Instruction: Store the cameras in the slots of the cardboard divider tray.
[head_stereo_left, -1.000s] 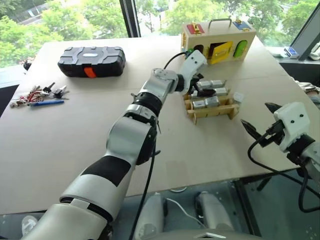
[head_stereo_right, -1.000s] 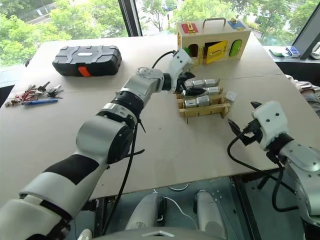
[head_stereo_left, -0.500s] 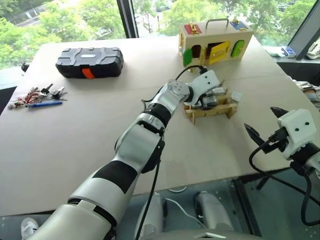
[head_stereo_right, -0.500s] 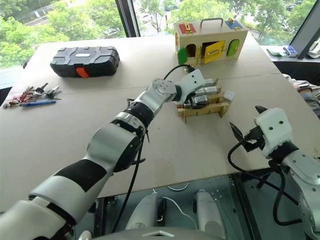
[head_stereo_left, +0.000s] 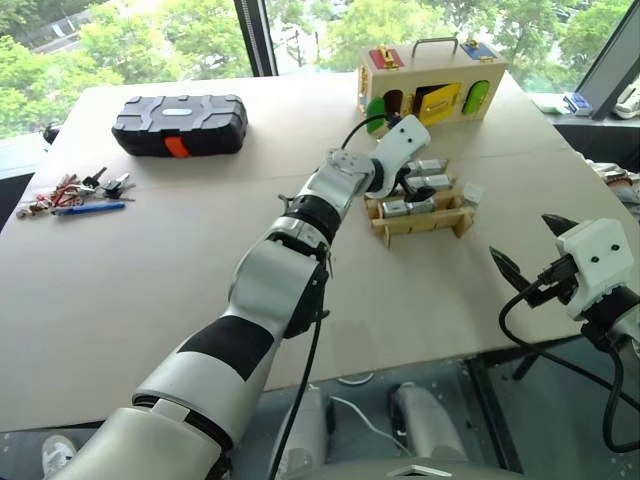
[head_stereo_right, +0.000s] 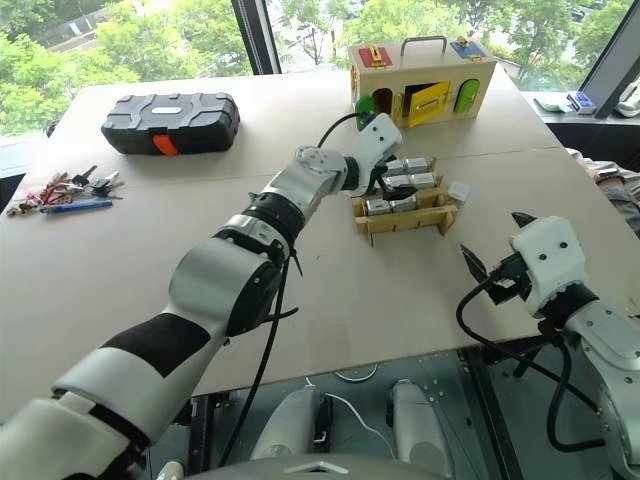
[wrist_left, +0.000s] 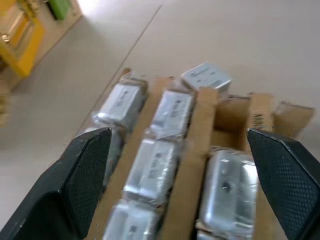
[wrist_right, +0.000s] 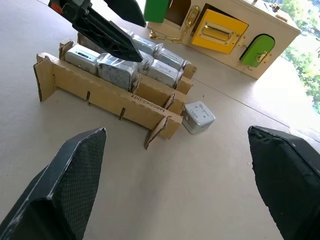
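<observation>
The left gripper (head_stereo_left: 402, 183) hovers wide open and empty over the cardboard divider tray (head_stereo_left: 424, 221), whose slots hold wrapped cameras (wrist_left: 152, 170); I judge the storing nearly done. 1 loose camera (wrist_right: 198, 117) lies on the table just beside the tray's right end, calling for a pickup, perhaps by the right gripper (head_stereo_left: 528, 248), also wide open and empty. The tray's front wall reads roughly "MB0042-001".

cameras (wrist_right: 116, 70): silver-grey | cardboard divider tray (wrist_right: 107, 95): light brown | black case (head_stereo_left: 180, 122) (orange latch)
</observation>
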